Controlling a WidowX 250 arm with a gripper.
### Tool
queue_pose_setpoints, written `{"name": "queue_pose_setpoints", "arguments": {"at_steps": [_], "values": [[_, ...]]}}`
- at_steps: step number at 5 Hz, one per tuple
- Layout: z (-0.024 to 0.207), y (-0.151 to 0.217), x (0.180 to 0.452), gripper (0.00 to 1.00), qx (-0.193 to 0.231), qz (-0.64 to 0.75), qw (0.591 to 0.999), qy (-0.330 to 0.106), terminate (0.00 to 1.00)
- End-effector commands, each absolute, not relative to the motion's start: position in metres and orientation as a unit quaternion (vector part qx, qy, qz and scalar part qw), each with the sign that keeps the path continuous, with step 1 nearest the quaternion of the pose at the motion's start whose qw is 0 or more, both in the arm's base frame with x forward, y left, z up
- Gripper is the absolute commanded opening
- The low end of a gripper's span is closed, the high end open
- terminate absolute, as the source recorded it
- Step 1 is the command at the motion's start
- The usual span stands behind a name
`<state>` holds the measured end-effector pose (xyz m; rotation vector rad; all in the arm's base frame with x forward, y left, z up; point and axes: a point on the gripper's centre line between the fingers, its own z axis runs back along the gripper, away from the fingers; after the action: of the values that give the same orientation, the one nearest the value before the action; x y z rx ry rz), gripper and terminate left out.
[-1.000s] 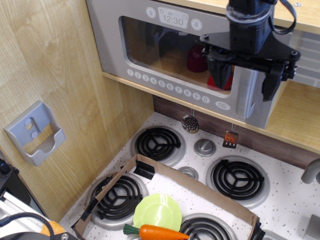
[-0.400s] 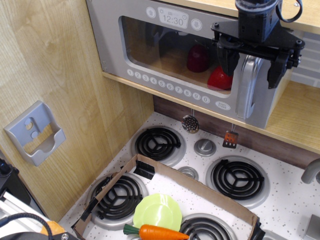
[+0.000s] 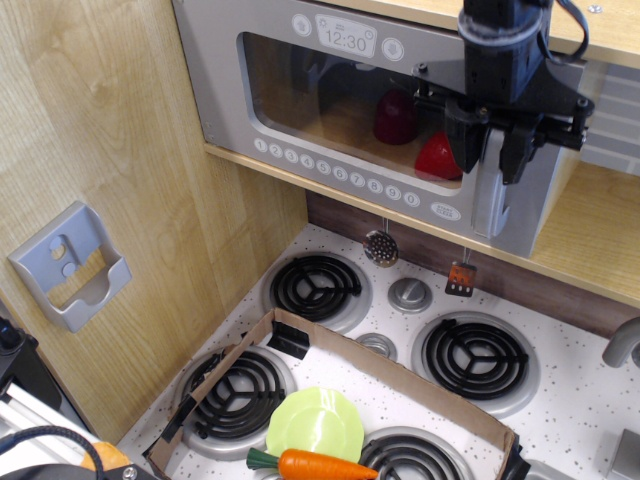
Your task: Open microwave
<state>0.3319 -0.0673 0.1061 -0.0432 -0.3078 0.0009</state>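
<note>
Narrowing since earlier, the tool (image 3: 488, 150) now pinches the microwave (image 3: 300, 90) handle (image 3: 492, 195).

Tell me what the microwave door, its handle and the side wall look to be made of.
Microwave door: matte grey plastic by its even moulded look, with a clear window.
Handle: probably plastic with a silver, slightly glossy finish; it shows soft highlights.
Side wall: light wood or wood-print laminate, judging by the grain lines.
</note>
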Motion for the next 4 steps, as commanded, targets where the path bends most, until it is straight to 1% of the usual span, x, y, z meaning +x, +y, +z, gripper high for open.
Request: {"name": "queue_pose_setpoints", "arguments": {"at_steps": [1,2,3,4], "values": [[0.115,-0.066,0.306,0.0,-0.018,0.031,0.984,-0.175,0.0],[0.11,-0.066,0.283,0.0,-0.013,0.053,0.983,-0.173,0.0],[0.122,-0.083,0.272,1.0,-0.003,0.122,0.976,-0.183,0.0],[0.123,-0.111,0.247,1.0,0.007,0.195,0.959,-0.206,0.0]]}}
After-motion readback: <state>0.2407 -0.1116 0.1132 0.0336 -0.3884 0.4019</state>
